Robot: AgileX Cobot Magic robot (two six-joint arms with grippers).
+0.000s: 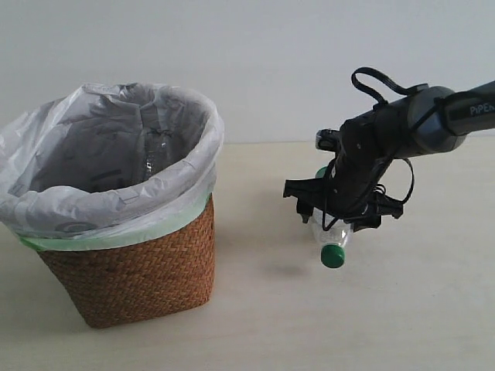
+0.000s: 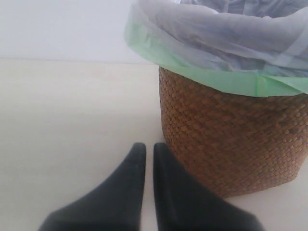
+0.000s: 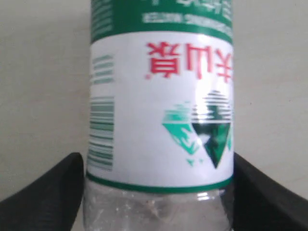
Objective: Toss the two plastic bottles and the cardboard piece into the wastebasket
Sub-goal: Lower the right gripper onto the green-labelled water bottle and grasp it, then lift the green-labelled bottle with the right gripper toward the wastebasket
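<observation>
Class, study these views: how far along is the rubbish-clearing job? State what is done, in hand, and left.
Done: a clear bottle seems to lie inside the wastebasket. In hand: the right claw is closing on the green-capped bottle beside the basket, not over it. Left: dropping it in. The cardboard piece shows nowhere; the left claw is shut, empty.

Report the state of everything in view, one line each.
Wastebasket: upright, lined with a bag.
Clear bottle: inside the wastebasket, against the liner.
Green-cap bottle: lying on the table, not yet gripped.
Right claw: part open around the green-cap bottle.
Left claw: shut, empty, raised beside the wastebasket.
</observation>
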